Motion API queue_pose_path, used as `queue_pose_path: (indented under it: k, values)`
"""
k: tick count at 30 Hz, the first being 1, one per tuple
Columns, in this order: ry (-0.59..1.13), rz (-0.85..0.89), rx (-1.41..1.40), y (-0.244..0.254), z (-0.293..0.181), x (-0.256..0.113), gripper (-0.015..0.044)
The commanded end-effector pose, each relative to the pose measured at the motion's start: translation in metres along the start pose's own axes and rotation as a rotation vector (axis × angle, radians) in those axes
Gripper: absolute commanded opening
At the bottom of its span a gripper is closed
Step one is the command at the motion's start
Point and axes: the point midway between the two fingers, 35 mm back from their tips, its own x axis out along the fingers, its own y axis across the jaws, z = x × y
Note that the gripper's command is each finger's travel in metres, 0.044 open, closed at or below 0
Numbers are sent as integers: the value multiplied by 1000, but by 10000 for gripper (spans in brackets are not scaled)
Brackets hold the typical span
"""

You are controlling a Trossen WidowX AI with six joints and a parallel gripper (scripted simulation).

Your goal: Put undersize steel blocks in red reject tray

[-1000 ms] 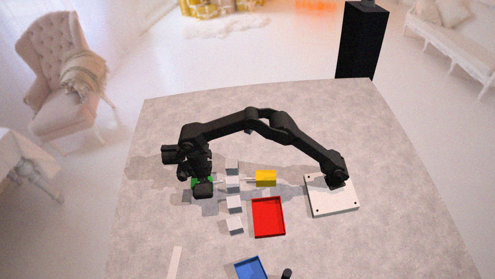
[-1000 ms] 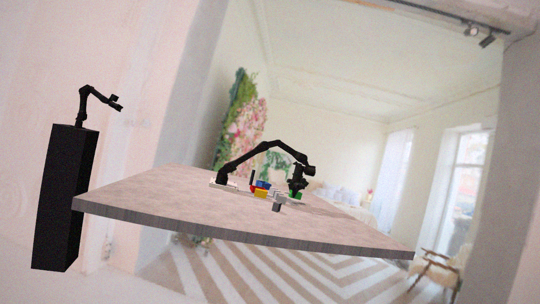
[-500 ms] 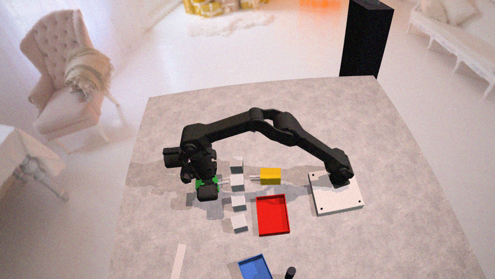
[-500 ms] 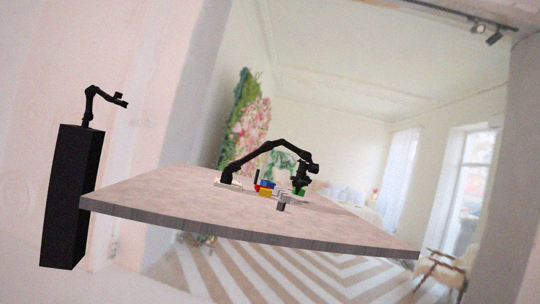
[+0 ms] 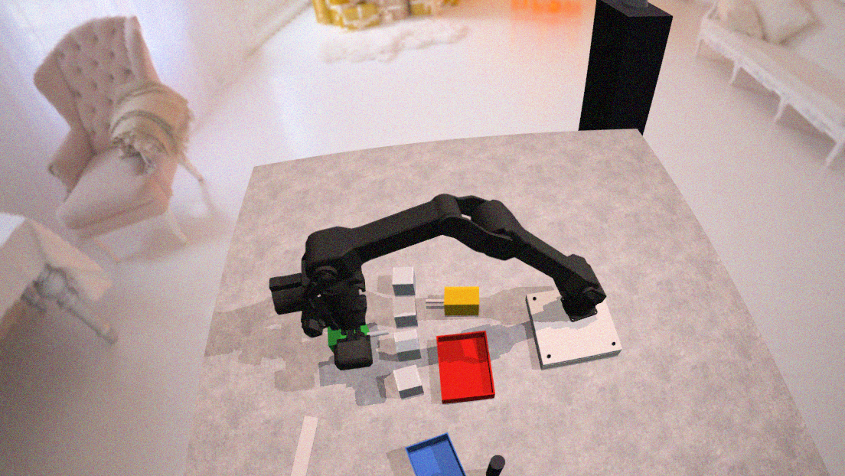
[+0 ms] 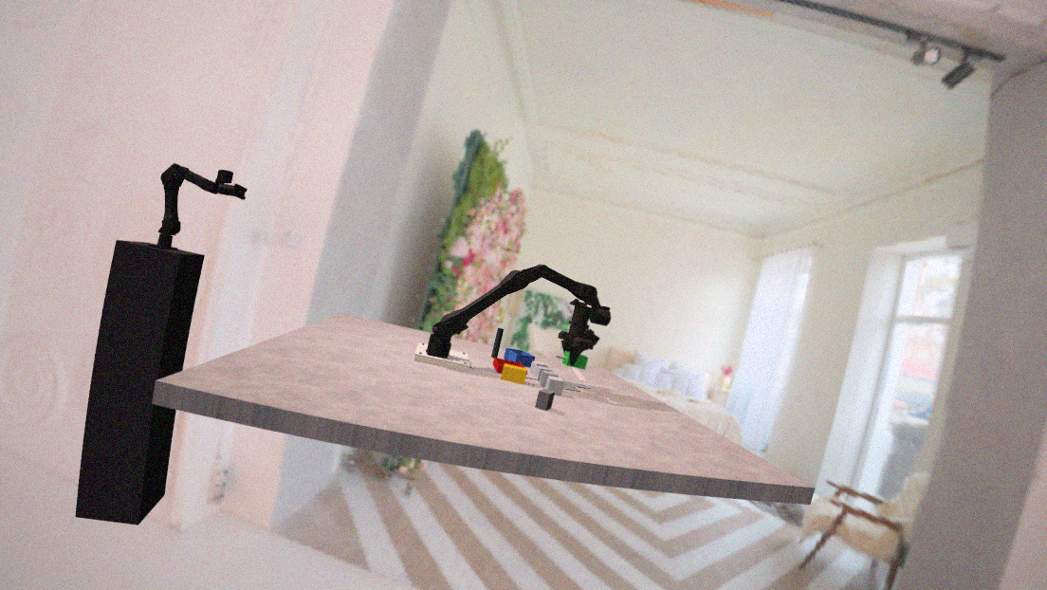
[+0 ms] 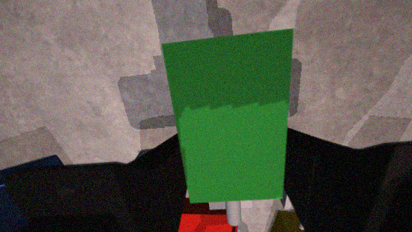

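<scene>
Currently, the red reject tray (image 5: 467, 367) (image 6: 498, 365) (image 7: 204, 223) holds no blocks.

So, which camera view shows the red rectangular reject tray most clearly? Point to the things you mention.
The top view: the red rectangular reject tray (image 5: 438, 372) (image 6: 498, 365) (image 7: 204, 223) appears there whole, with all four walls and its inside. The exterior view shows only a small red part behind the yellow block-shaped handle (image 5: 461, 301) (image 6: 514, 374); the wrist view, a cropped piece at the bottom edge.
</scene>
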Motion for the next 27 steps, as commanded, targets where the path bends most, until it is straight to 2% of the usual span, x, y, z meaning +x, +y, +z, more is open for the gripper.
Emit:
queue_pose_path:
  k: [1,27]
  values:
    - [-2,-1,0,4,-1,6,0]
    - [-3,-2,0,0,9,57,0]
